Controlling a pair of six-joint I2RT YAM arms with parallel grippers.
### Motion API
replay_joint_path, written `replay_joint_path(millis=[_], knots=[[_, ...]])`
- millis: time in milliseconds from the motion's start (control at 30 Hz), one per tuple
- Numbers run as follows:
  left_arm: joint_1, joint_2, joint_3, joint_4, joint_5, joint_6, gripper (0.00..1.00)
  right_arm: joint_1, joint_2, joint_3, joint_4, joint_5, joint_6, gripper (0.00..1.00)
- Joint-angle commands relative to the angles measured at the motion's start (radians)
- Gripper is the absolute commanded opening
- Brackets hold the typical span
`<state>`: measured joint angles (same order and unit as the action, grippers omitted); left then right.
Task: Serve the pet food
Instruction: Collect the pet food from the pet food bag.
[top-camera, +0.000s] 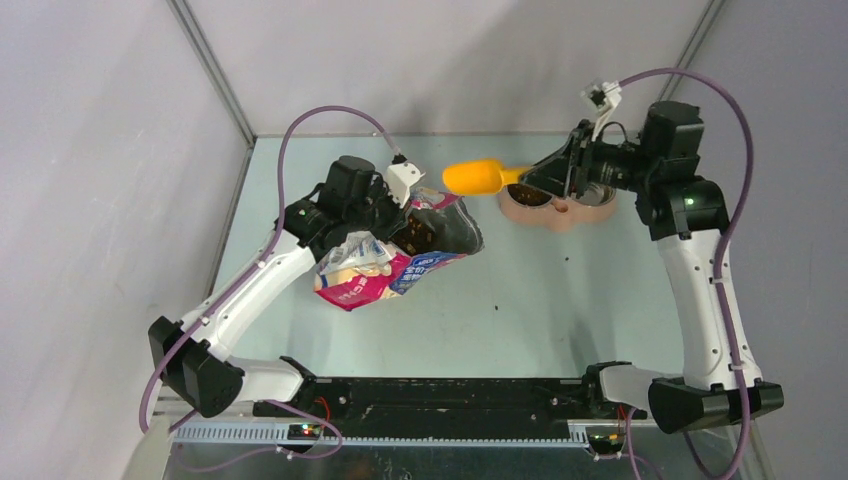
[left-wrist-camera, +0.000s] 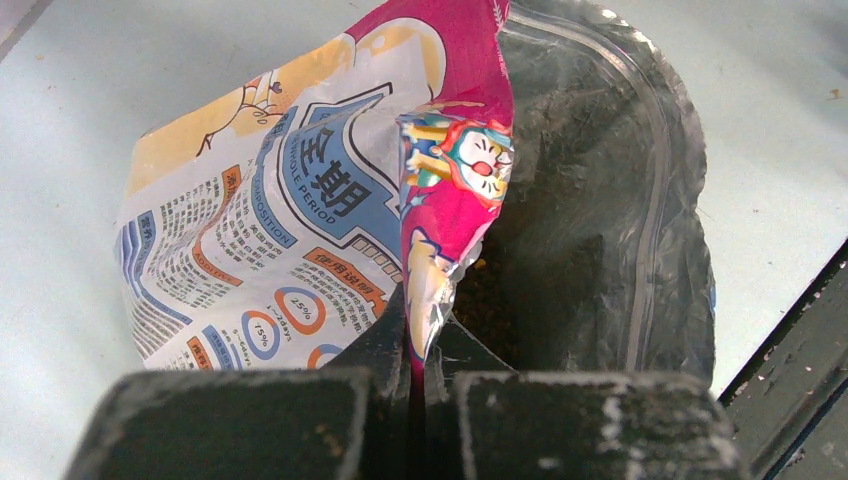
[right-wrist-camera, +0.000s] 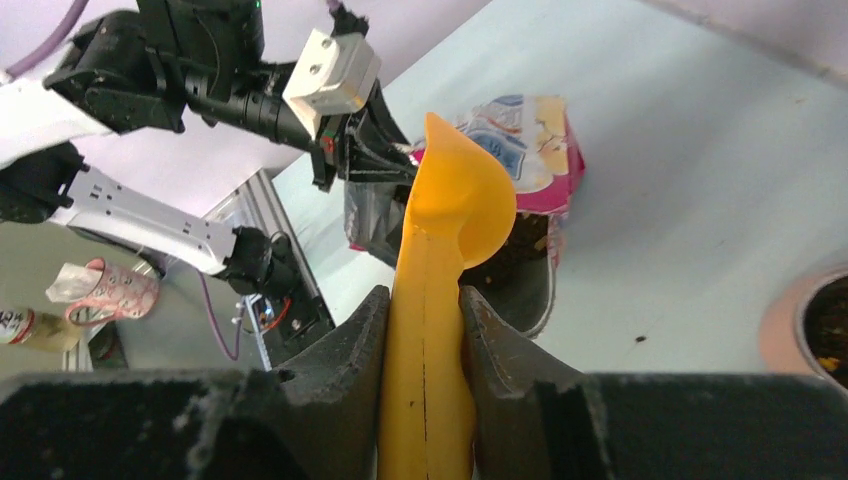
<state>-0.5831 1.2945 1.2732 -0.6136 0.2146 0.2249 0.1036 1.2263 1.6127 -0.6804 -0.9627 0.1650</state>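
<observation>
- Top external: left tool (top-camera: 405, 213) is at the mouth of the printed pet food bag (top-camera: 372, 272), which lies left of centre on the surface (top-camera: 560, 310) with its mouth facing right.
- Left wrist: left tool (left-wrist-camera: 421, 345) has its jaws together, clamped on the pink edge of the bag (left-wrist-camera: 290, 200) at the mouth. A thin fold of film sits between the fingers.
- Bag mouth gapes to the right of that pinch. The dark lining and the pet food (left-wrist-camera: 485, 295) – small brown pellets – show inside, low in the opening.
- Right wrist: right tool (right-wrist-camera: 425, 330) is clamped on the handle of the yellow scoop (right-wrist-camera: 445, 230), one finger on each side. The scoop head points away from the camera toward the bag (right-wrist-camera: 530, 140).
- From above, the scoop (top-camera: 475, 177) hangs in the air between the bag mouth and the bowl, touching neither, with its head to the left and its handle in the right tool (top-camera: 540, 180).
- Can't tell whether the scoop carries anything – neither view looks into its cup.
- Tan twin-well bowl (top-camera: 565, 214) sits at the back right of the surface, just beneath the right tool. Its left well is dark inside.
- In the right wrist view, the bowl rim (right-wrist-camera: 785, 325) is at the right edge, with dark kibble inside.
- A few stray pellets (top-camera: 497, 301) lie on the bare surface between bag and bowl.
</observation>
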Motion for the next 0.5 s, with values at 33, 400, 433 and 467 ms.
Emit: replay_joint_path(millis=[33,400,433,467], knots=[[-0.007,-0.034,0.02,0.028,0.008,-0.016,0.0,0.068,0.01,-0.029,-0.047,-0.021,-0.08,0.0],[-0.007,-0.029,0.02,0.031,0.014,-0.018,0.0,0.216,0.042,-0.052,-0.169,0.143,-0.244,0.0],[-0.007,-0.03,0.02,0.03,0.014,-0.017,0.0,0.236,0.048,-0.055,-0.177,0.176,-0.251,0.0],[-0.007,-0.031,0.02,0.029,0.013,-0.017,0.0,0.246,0.051,-0.059,-0.179,0.207,-0.262,0.0]])
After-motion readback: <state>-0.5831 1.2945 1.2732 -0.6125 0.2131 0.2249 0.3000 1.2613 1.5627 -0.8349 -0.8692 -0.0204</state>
